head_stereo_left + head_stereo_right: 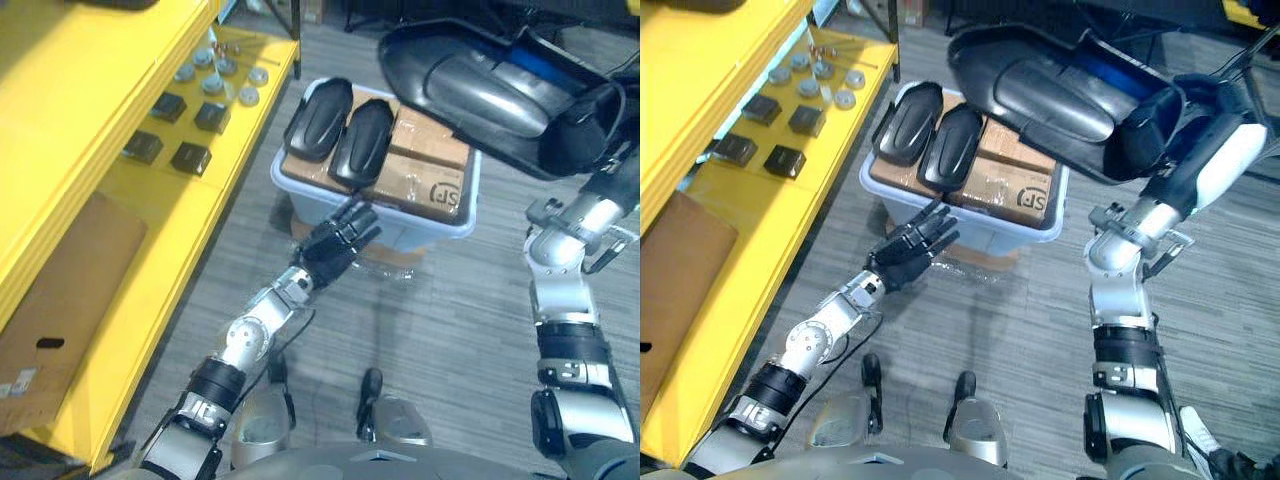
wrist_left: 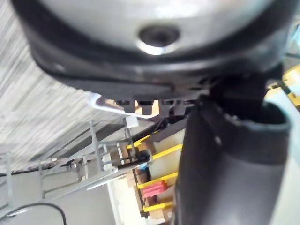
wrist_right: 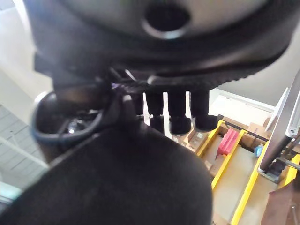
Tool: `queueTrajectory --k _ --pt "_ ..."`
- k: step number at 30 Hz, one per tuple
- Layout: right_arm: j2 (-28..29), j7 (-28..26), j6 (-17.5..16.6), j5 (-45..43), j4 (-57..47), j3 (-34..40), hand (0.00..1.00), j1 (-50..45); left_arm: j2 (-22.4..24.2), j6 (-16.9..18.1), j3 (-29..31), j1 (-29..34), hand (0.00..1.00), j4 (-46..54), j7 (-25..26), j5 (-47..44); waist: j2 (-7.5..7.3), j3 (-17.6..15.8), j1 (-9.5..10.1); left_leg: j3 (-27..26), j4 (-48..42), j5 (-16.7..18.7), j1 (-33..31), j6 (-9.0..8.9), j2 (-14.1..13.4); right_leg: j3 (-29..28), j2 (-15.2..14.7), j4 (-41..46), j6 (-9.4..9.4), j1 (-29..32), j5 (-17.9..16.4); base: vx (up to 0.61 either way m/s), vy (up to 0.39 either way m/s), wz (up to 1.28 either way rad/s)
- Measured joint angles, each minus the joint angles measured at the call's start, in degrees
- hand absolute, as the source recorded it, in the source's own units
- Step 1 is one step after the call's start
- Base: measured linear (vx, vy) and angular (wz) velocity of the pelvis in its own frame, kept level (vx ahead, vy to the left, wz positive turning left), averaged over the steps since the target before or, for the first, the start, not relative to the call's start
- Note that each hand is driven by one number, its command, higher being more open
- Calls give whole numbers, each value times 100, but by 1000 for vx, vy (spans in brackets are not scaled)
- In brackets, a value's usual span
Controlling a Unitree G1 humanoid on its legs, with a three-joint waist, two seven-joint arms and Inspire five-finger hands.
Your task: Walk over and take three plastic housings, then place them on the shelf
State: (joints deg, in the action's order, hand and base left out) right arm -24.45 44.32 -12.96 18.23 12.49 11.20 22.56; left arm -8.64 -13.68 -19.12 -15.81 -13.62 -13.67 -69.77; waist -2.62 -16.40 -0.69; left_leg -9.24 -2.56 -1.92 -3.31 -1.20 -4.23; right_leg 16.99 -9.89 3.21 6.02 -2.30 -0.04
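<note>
Right eye view: the right hand [image 1: 1158,140] has its fingers curled round 1 big black housing [image 1: 1050,95] raised above the bin [image 1: 1040,228], 2 more housings [image 1: 930,135] lie on boxes [image 1: 1000,180] inside it, and the left hand [image 1: 912,248], fingers straight and empty at the bin's near rim, may nudge them off.

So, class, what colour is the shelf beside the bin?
Yellow; the shelf shows best in the left eye view.

Past the left hand's [image 2: 154,61] dark bulk lie grey striped floor [image 2: 33,93], a silver metal frame [image 2: 70,171], yellow shelf rails [image 2: 161,151] and a small red block [image 2: 154,189].
</note>
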Motion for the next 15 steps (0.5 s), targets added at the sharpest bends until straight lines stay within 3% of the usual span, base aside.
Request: queueTrajectory --k 7,15 --pt "82 -105 -503 172 -2 -416 0 -402 242 -70 -402 -329 100 10 114 -921 41 371 -103 1 583 -269 410 -14 77 -2 -7 -50 7 -158 4 2 3 0" --pt "467 -377 -674 165 -2 -878 0 -643 376 40 -627 -406 100 52 193 -1550 108 543 -118 15 763 -360 564 6 118 2 -10 -141 27 -294 35 -70 18 1"
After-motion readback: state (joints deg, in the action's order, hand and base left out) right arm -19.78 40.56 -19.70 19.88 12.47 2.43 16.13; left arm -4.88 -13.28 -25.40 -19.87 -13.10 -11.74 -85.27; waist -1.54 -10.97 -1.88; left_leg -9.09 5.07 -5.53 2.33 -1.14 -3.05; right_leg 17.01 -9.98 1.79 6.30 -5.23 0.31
